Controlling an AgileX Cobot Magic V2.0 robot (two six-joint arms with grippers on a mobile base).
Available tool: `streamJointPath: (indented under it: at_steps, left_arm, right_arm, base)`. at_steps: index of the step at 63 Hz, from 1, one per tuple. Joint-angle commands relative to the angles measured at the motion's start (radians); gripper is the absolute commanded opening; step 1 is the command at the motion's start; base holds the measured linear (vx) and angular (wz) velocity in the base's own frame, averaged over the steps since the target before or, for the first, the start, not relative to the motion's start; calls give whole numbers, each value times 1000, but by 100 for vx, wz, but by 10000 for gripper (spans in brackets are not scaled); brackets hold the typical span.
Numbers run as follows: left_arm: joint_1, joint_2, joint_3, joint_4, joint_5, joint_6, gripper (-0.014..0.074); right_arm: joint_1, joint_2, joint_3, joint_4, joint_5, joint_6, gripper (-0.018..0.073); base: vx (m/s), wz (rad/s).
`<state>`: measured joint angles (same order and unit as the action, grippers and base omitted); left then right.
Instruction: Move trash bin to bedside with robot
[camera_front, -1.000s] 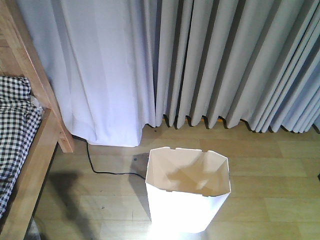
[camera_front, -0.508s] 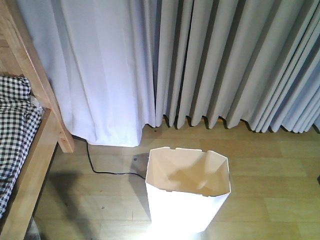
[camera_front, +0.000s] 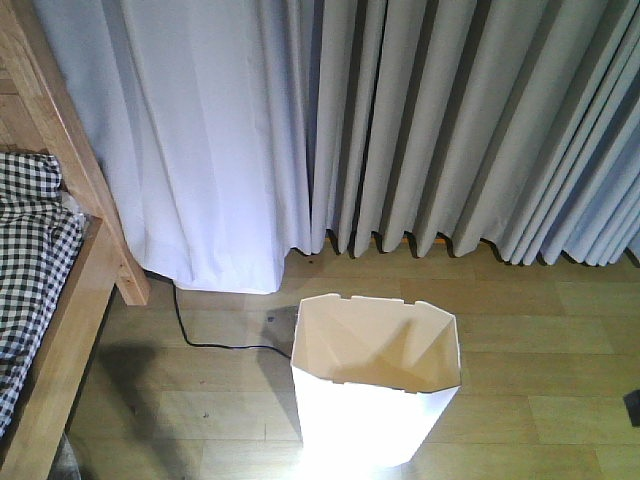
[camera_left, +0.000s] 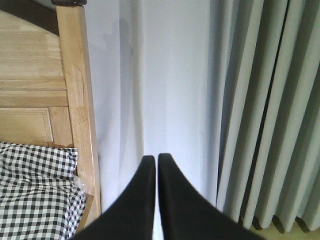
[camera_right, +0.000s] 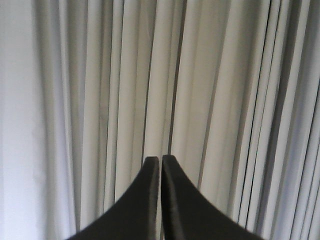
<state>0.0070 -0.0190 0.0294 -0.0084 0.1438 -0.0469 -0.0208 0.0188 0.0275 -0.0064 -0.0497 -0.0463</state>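
Note:
The white trash bin stands upright on the wooden floor at the bottom centre of the front view, its cream interior empty. The bed, with a light-brown wooden frame and black-and-white checked bedding, is at the left, apart from the bin. The bed also shows in the left wrist view. My left gripper is shut and empty, pointing at the white curtain. My right gripper is shut and empty, pointing at the grey curtain. Neither arm shows in the front view.
Long white and grey curtains hang along the back wall down to the floor. A black cable runs across the floor between the bed leg and the bin. A small dark object shows at the right edge.
The shadow inside the bin has shifted. A small dark object has come into view at the right edge. The bin and the bed have stayed in place.

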Motion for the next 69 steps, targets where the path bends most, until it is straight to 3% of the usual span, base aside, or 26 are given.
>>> streamJointPath:
  at_steps: [1,69]
  left_arm:
    - [-3,-10,28,-9,-71,-9,-6]
    - [-3,-10,28,-9,-71,-9,-6]
  right_arm:
    - [-1,-46,19,-15,17,2,-11]
    - [-1,-44,19,-15,64,2,-11]
  base:
    - [0,0]
    - [0,0]
